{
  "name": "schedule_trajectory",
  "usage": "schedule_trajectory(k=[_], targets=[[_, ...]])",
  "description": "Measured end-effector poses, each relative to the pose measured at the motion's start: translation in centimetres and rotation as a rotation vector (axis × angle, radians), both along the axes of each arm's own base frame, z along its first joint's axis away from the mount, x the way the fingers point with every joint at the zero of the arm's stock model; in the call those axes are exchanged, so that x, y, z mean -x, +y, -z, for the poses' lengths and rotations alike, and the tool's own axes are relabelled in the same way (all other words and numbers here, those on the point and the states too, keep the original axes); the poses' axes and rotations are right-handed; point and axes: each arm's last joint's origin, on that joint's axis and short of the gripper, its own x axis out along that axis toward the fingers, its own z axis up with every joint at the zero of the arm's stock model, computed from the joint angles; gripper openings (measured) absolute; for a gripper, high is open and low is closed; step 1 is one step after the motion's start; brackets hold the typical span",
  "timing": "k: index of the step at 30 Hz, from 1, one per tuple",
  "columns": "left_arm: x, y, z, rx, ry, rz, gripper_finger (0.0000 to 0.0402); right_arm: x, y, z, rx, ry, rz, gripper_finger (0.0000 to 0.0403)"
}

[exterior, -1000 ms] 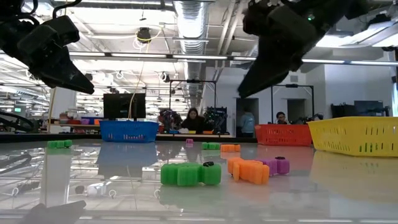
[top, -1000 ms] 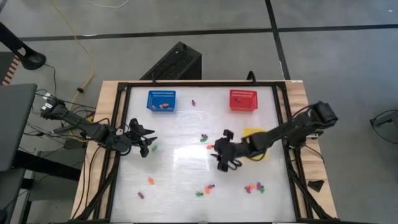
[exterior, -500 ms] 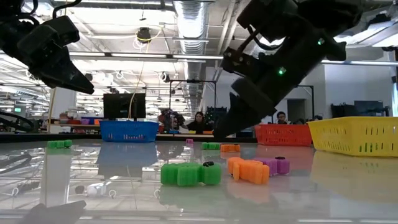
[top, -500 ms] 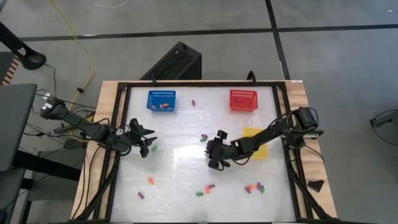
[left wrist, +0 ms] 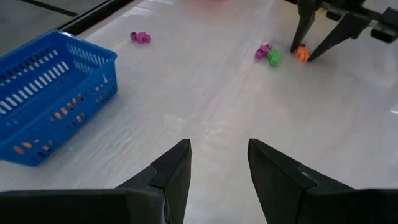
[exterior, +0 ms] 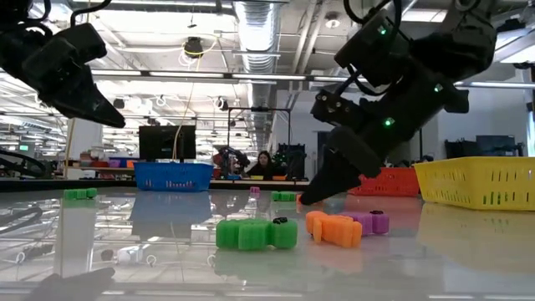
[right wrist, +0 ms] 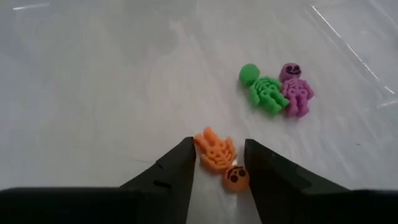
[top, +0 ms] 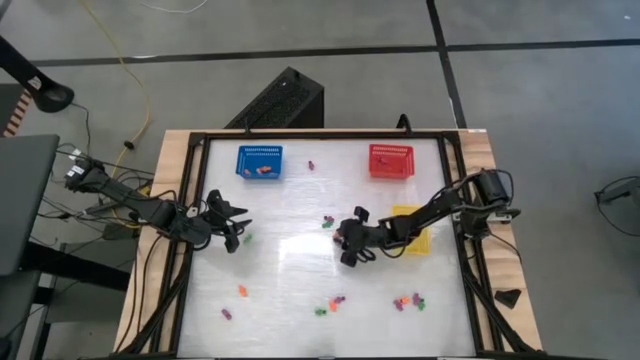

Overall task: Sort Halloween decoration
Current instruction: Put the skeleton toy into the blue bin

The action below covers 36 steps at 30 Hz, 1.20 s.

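Orange skeleton trinket [right wrist: 215, 148] lies mid-worktop [top: 290, 262], now bracketed by right gripper [right wrist: 217, 163], which has dropped onto it. Fingers narrowing, not yet clamped; pick looks imminent. Left gripper [left wrist: 217, 163] hovers parted at the left side, empty.

Three mesh baskets sit on the bench: one blue basket [top: 260, 161], one red basket [top: 390, 160], one yellow basket [top: 411, 238]. Two robot arms reach over it.
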Motion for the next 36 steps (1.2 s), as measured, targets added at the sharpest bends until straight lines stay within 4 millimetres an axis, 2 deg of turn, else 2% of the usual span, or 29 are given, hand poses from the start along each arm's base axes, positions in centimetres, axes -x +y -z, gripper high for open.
schedule_trajectory(k=[9,16,21,24,29,32,36], targets=[[0.0,0.0,0.0,-0.001,0.003,-0.005,0.0148,0.2,0.1,0.0,-0.016,0.007,-0.016,0.0065],[0.0,0.0,0.0,0.001,0.002,-0.006,0.0148,-1.0,0.7,-1.5,-0.077,-0.027,-0.085,0.0062],[0.0,0.1,0.0,-0.005,-0.001,-0.015,0.0148,-3.3,1.1,-4.0,-0.044,-0.138,-0.133,0.0066],[0.0,0.1,0.0,-0.007,-0.001,-0.018,0.0148,-5.1,0.7,-5.3,-0.001,-0.217,-0.14,0.0066],[0.0,0.0,0.0,0.001,-0.01,-0.021,0.0148,-9.0,-1.9,-7.9,0.098,-0.341,-0.102,0.0067],[0.0,0.0,0.0,0.004,-0.012,-0.022,0.0148,-11.8,-4.3,-8.6,0.167,-0.365,-0.09,0.0067],[0.0,0.0,0.0,0.005,-0.013,-0.021,0.0148,-15.6,-8.4,-8.6,0.211,-0.349,-0.082,0.0068]])
